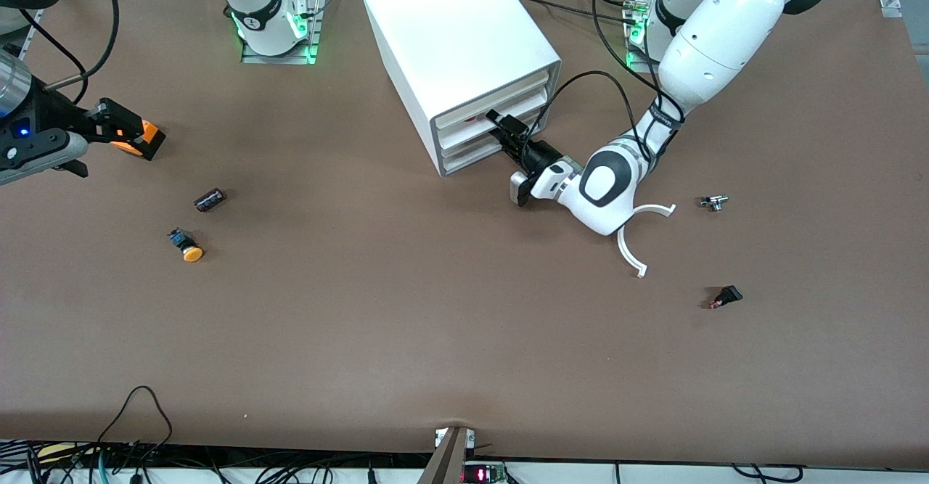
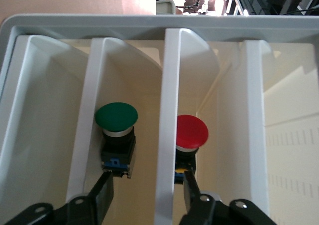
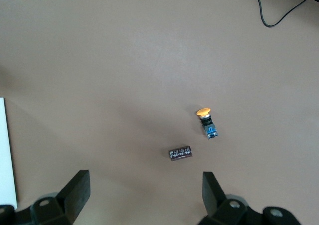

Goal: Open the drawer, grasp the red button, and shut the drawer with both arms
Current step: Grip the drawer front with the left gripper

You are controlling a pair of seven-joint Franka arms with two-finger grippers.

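White cabinet at upper centre of the front view stands with its front open, its second slot from the top showing a small red spot. Left gripper (image 1: 503,130) reaches into this opening from the left arm (image 1: 697,56), which enters at upper right of the frame. In the left wrist view the cabinet (image 2: 164,28) is divided by white partitions into compartments; the button (image 2: 191,135) with the red cap lies in one compartment at centre right of the frame, and a green-capped button (image 2: 116,127) lies in the adjoining compartment at centre left. Left gripper (image 2: 147,192) jaws are spread apart at the lower edge, straddling the partition between the two buttons, holding nothing; one fingertip (image 2: 190,185) sits just at the base of the red-capped button. Right gripper (image 3: 144,195) waits over the table at the right arm's end, jaws wide apart and empty, above an orange-capped button (image 3: 206,121) and a dark cylinder (image 3: 180,152)
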